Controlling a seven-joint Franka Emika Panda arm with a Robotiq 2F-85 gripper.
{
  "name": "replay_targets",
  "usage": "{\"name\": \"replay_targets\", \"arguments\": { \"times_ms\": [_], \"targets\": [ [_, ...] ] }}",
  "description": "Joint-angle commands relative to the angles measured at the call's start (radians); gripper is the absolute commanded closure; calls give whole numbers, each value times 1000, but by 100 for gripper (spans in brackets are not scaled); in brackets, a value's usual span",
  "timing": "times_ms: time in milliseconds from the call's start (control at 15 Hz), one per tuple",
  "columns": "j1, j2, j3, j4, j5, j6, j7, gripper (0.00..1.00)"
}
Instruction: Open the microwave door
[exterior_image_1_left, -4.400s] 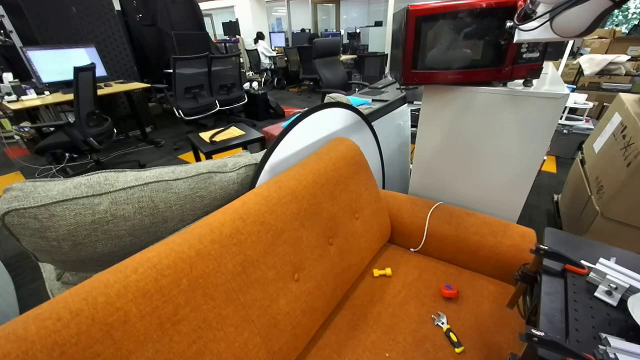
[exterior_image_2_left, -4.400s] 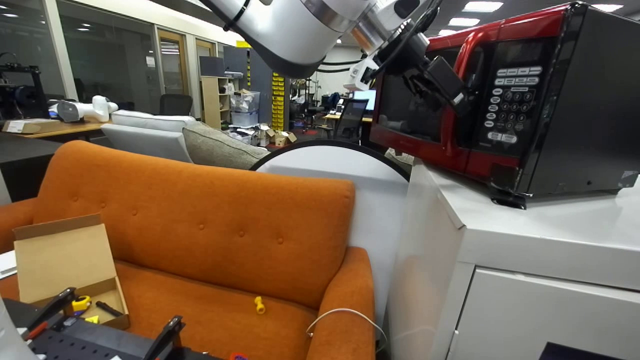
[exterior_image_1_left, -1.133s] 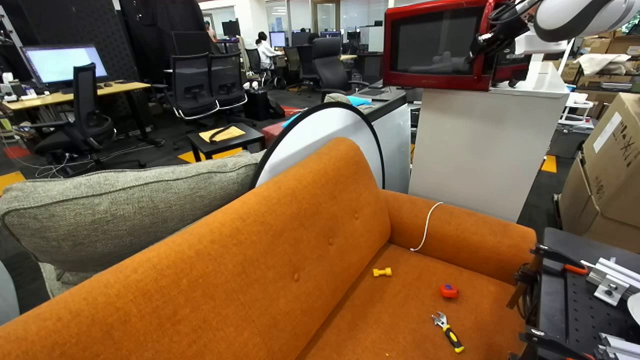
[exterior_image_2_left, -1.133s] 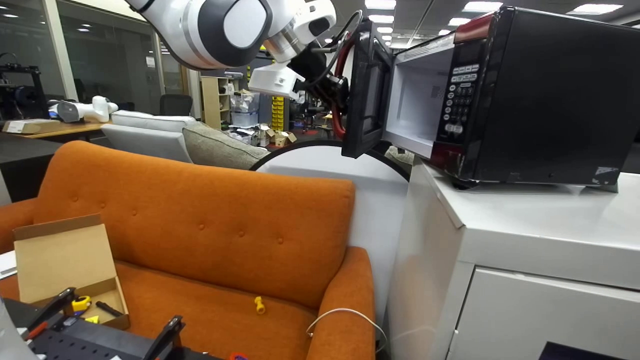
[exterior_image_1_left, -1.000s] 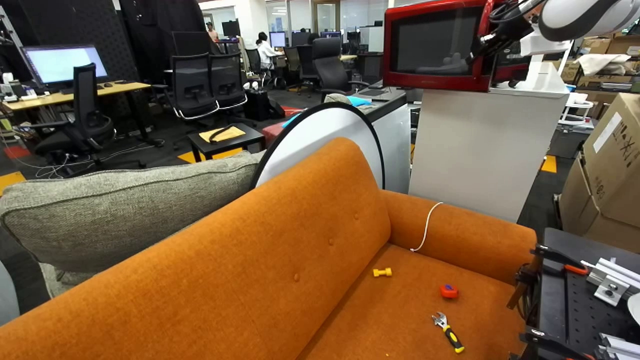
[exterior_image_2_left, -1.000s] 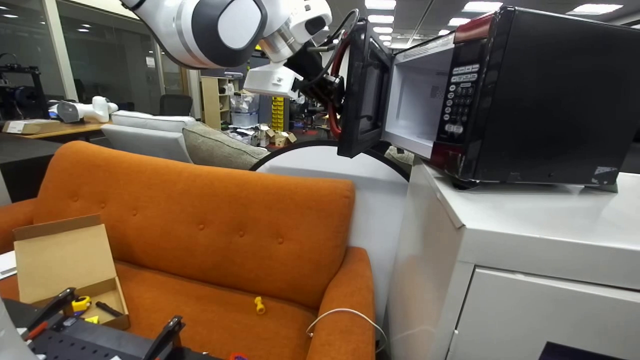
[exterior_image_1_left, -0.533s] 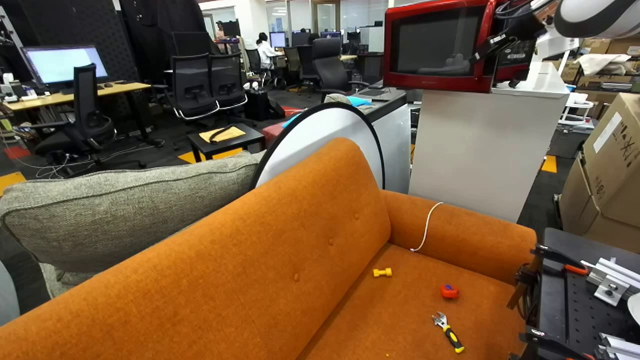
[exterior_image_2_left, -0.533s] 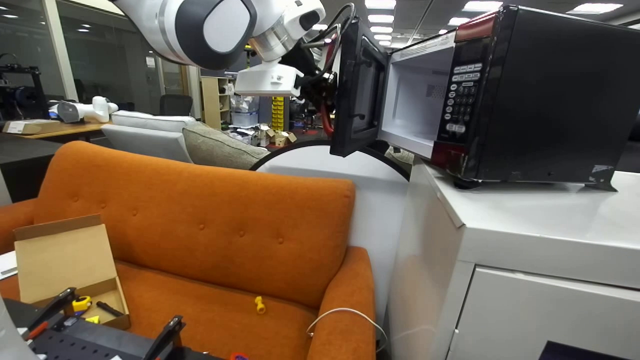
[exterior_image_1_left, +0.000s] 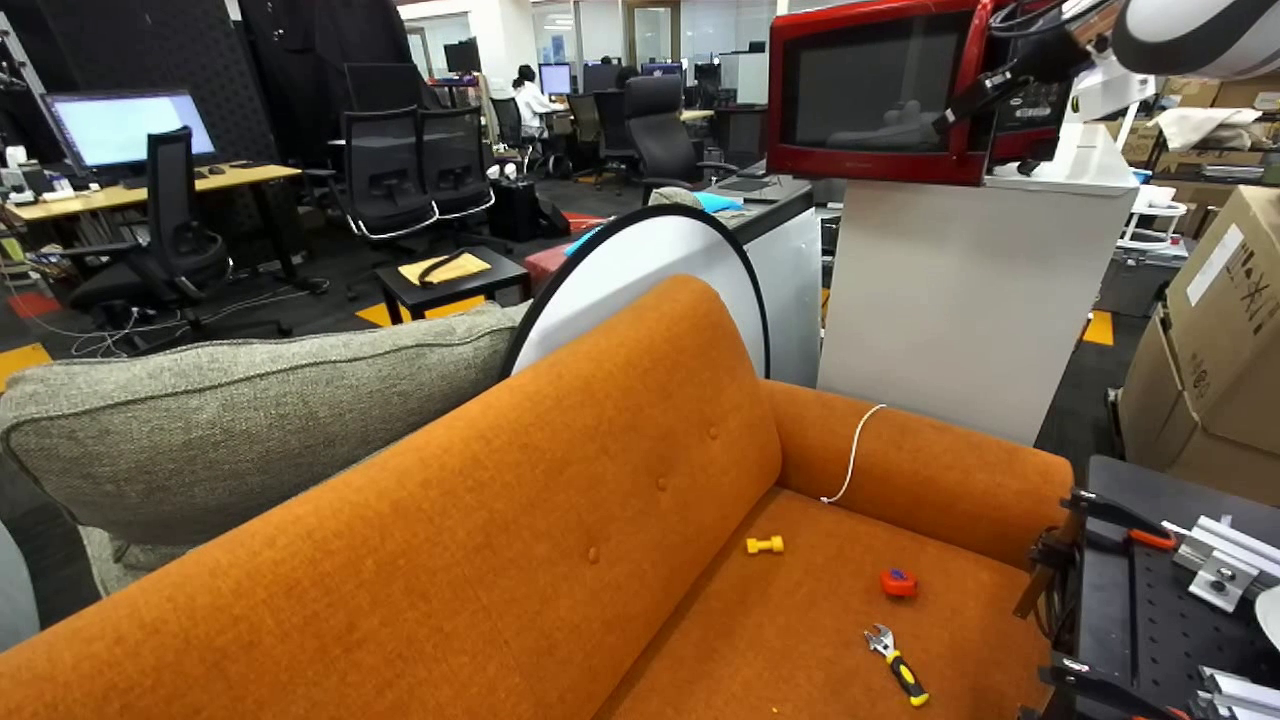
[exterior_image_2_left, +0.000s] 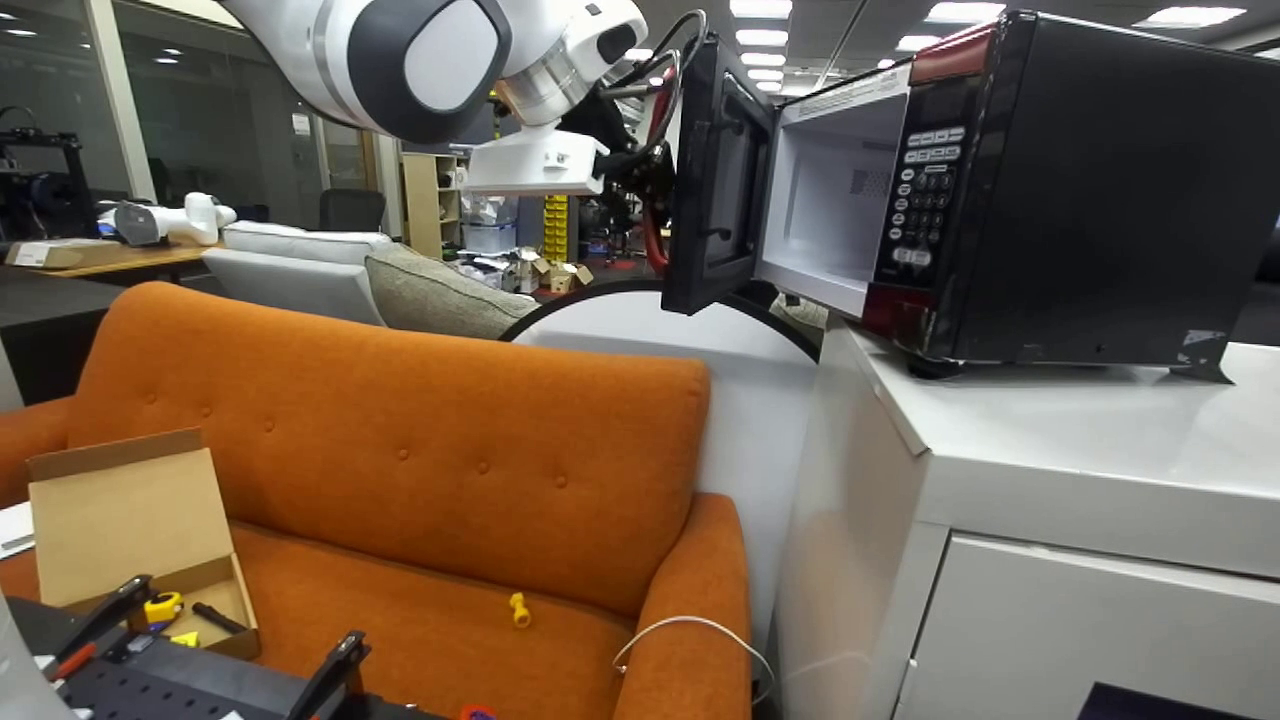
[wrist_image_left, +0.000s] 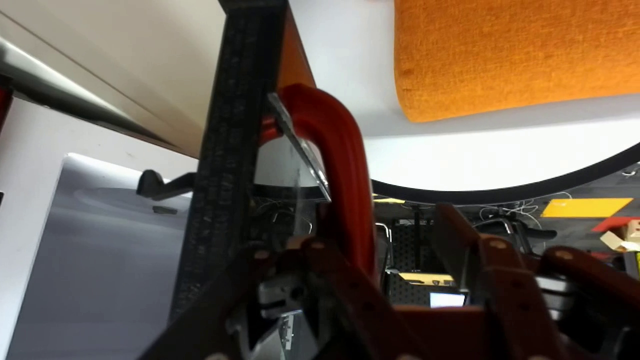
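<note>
Inside an open-plan office, the gripper (wrist_image_left: 387, 220) stands with its two fingers (wrist_image_left: 454, 230) apart, the red handle (wrist_image_left: 352, 180) of the microwave door (exterior_image_2_left: 708, 200) running through the gap between them in the wrist view, close beside one finger and well apart from the other; whether that close finger touches it cannot be told. The door is swung outward, with the gripper at its outer face. Past it sits the microwave (exterior_image_2_left: 1110, 190), its pale inside (exterior_image_2_left: 835, 190) in sight in an exterior view, on top of a white cabinet (exterior_image_2_left: 1060, 620). Beside the cabinet is an orange sofa (exterior_image_1_left: 560, 480), with a white cord (exterior_image_1_left: 855, 455) over its armrest (exterior_image_1_left: 950, 460) and a wrench (exterior_image_1_left: 900, 667) on its seat (exterior_image_1_left: 780, 630). Behind the sofa rises a round white panel (exterior_image_1_left: 640, 265) edged in black. Farther back, office chairs (exterior_image_1_left: 383, 165) stand near a desk (exterior_image_1_left: 250, 178), and a person (exterior_image_1_left: 532, 103) in white sits at a screen (exterior_image_1_left: 555, 78).
</note>
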Motion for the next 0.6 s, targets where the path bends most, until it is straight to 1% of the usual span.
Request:
{"name": "replay_targets", "arguments": {
  "times_ms": [0, 67, 133, 200, 333, 533],
  "targets": [
    [4, -19, -2, -3, -6, -27, -11, 15],
    [5, 0, 0, -1, 0, -4, 0, 7],
    [5, 0, 0, -1, 0, -4, 1, 26],
    [5, 0, 0, -1, 0, -4, 1, 18],
    [5, 0, 0, -1, 0, -4, 1, 7],
    [5, 1, 0, -1, 0, -4, 2, 7]
  ]
}}
